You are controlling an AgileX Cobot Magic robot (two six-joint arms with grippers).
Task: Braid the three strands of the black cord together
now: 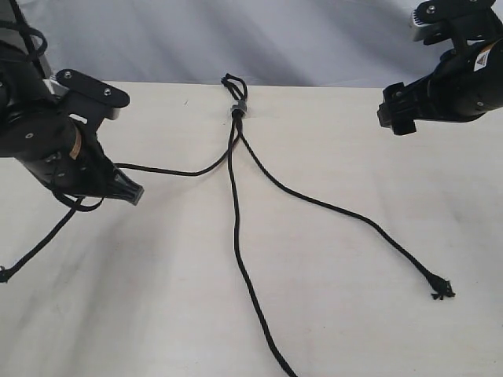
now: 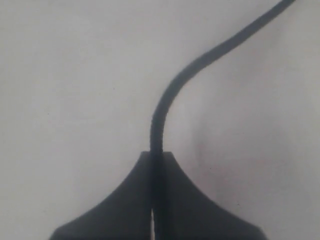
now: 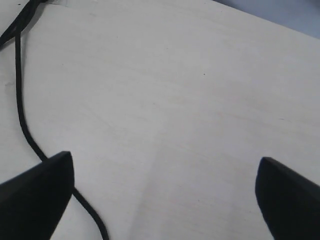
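The black cord lies on the pale table, its three strands joined at a small grey band (image 1: pixel 238 109) with a little loop (image 1: pixel 231 81) beyond it. The left strand (image 1: pixel 181 171) runs to my left gripper (image 1: pixel 132 191), which is shut on it; its tail hangs down to a tip (image 1: pixel 5 274). In the left wrist view the strand (image 2: pixel 200 62) comes out from between the closed fingertips of the left gripper (image 2: pixel 157 153). The middle strand (image 1: pixel 240 251) and the right strand (image 1: pixel 338 208) lie loose. My right gripper (image 1: pixel 395 118) hovers open at the far right; between the wide-apart fingers of the right gripper (image 3: pixel 165 175) is only bare table, with one strand (image 3: pixel 20 100) passing beside one finger.
The right strand ends in a frayed tip (image 1: pixel 440 290) on the table (image 1: pixel 354 330) at the front right. The middle strand runs off the front edge of the exterior view. A grey backdrop (image 1: pixel 314 39) stands behind the table's far edge.
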